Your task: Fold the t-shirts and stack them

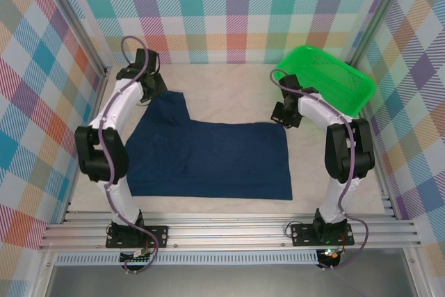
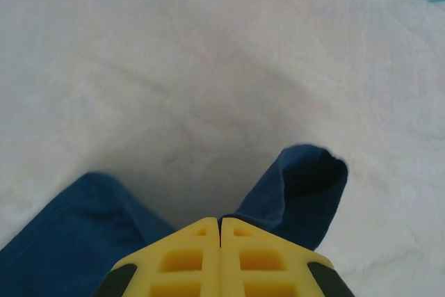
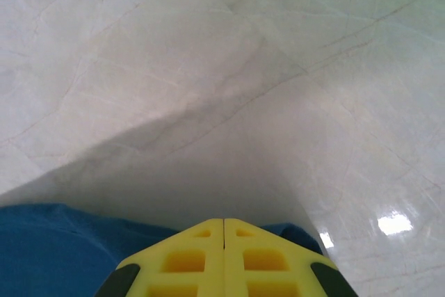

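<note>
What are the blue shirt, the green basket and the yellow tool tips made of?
The t-shirt: soft matte cloth, probably cotton knit; it creases and droops. The basket: bright green plastic, by its moulded mesh walls. The left tool and right tool: matte yellow moulded plastic with recessed pockets, perhaps rubbery.

Left arm (image 1: 115, 113) and right arm (image 1: 345, 149) alike in build: glossy white tubular links between blocky black joint housings. Bolted down through flat black base plates (image 1: 137, 233). Looped along each, a grey-purple cable (image 1: 124, 48), arching free near the wrist. Small green light (image 1: 329, 254) under the right base. Left gripper (image 2: 220, 222) and right gripper (image 3: 223, 222): bright yellow fingers (image 2: 188, 259) moulded with rectangular pockets, black patches at the outer corners, a thin dark seam where the two meet.
</note>
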Tool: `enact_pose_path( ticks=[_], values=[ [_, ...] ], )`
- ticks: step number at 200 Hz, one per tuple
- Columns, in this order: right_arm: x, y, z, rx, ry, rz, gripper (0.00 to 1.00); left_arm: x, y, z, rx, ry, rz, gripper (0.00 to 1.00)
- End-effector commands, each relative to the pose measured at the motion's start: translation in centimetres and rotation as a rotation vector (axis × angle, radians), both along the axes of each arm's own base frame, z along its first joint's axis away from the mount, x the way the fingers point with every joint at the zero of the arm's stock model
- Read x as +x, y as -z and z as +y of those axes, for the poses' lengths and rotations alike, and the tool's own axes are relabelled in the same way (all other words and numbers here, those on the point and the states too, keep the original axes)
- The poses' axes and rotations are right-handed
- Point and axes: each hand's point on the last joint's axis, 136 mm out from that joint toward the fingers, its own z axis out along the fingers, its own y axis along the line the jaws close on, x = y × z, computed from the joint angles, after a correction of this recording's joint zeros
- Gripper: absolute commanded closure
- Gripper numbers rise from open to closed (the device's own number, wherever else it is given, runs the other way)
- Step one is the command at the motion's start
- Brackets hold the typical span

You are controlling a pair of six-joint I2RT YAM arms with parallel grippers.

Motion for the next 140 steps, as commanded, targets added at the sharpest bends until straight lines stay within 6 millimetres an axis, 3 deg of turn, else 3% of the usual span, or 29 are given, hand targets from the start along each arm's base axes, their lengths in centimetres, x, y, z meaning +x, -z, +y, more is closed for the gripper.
enact_pose_path(
  ticks=[1, 39, 75, 104, 140],
  values=[
    [-2.2, -0.5, -0.4, -0.005, -0.031, 0.043, 1.00, -4.8, -1.5, 1.1, 0.004, -0.066, 0.011, 1.00],
    [-4.9, -0.6, -0.7, 0.005, -0.020, 0.107, 1.00, -12.1, -2.6, 3.1, 0.002, -0.178, -0.006, 1.00],
    [-8.1, -0.5, -1.4, 0.004, -0.008, 0.162, 1.00, -18.9, -2.2, 5.2, 0.028, -0.281, -0.012, 1.00],
    [-10.4, 0.5, -1.6, 0.014, -0.011, 0.202, 1.00, -22.6, -1.2, 5.9, 0.028, -0.316, 0.005, 1.00],
    [-12.1, 1.5, -2.3, -0.003, -0.003, 0.234, 1.00, -25.6, -0.6, 7.0, 0.057, -0.373, 0.015, 1.00]
  ],
)
